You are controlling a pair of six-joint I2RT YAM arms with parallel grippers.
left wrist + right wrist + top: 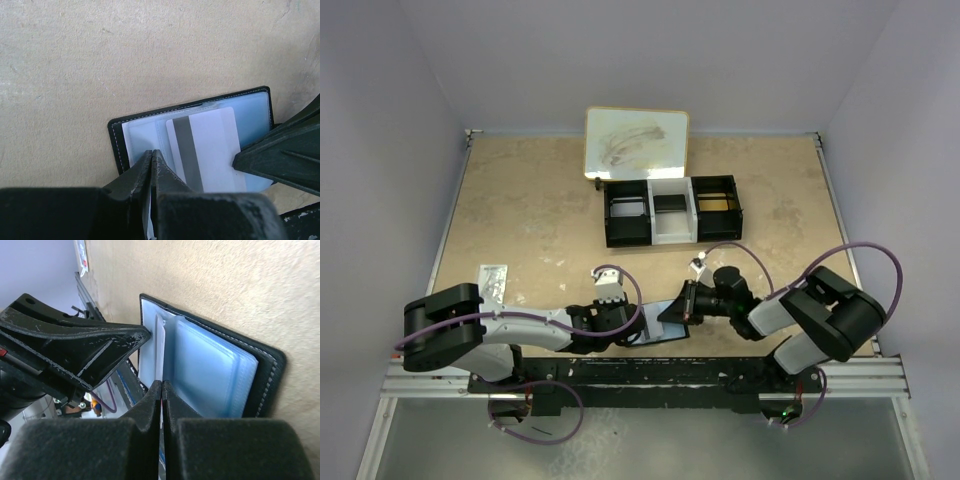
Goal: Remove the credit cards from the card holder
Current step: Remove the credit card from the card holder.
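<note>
An open black card holder (252, 117) lies flat on the tan worktop (520, 220) close to its near edge, midway between the two arms. Pale stitching runs round its dark border, and the inside is lined with glossy grey-blue plastic sleeves stacked like pages. A white card (212, 145) with a grey magnetic stripe down one side sits across the sleeves and shows no lettering on the visible face.

The left claw (152, 157) is clenched at the holder's left end, with a sliver of pale sleeve showing between its fingers. The right claw (161, 387) reaches in from the opposite side and is clenched too, nipping the thin white edge of the card.

Farther back on the worktop stands a black-and-white tray (625, 243) with three compartments. A smudged white board (637, 142) lies just behind it. A small pale packet (493, 281) lies well to the left beside the left arm, its print too small to read.
</note>
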